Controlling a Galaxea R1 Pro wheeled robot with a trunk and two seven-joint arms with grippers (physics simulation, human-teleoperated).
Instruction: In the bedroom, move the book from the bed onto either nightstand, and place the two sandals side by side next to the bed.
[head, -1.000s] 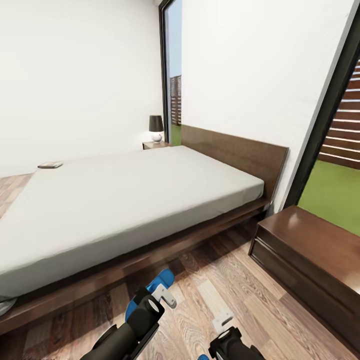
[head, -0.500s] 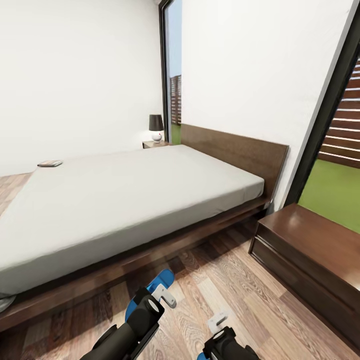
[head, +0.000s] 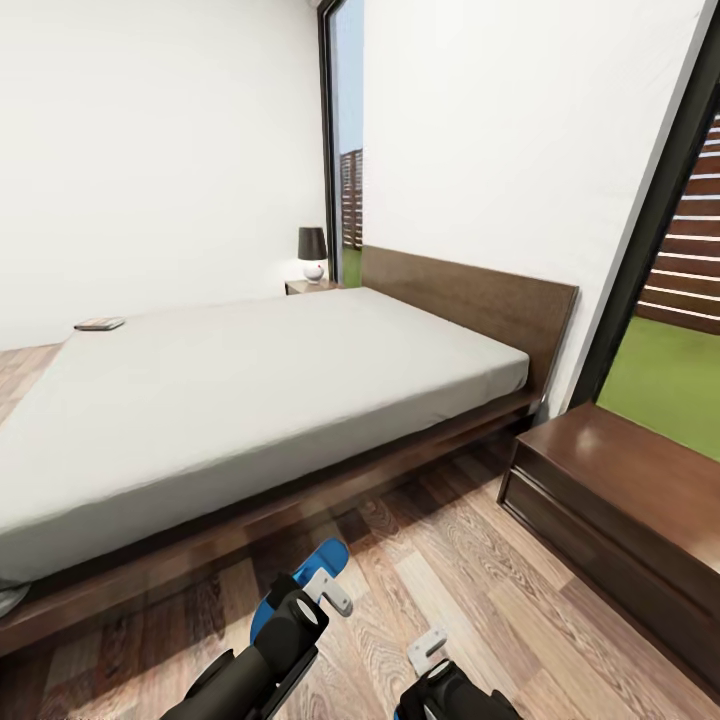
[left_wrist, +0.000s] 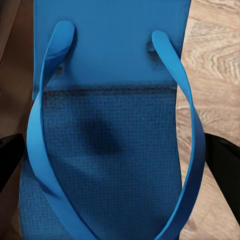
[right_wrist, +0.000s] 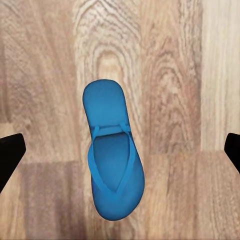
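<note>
Both jaws stand wide: left straddles one sandal (left_wrist: 107, 125), right above another (right_wrist: 113, 162).

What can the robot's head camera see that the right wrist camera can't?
The head view has the bed, the book lying on it, a nightstand and a lamp. The right wrist view has a whole blue sandal lying flat on the boards, between the open right gripper fingers. Both have the wood-plank floor.

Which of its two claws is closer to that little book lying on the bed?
Left. The left claw sits nearer the bed where the book lies at the far corner; the right claw is further out on the floor.
</note>
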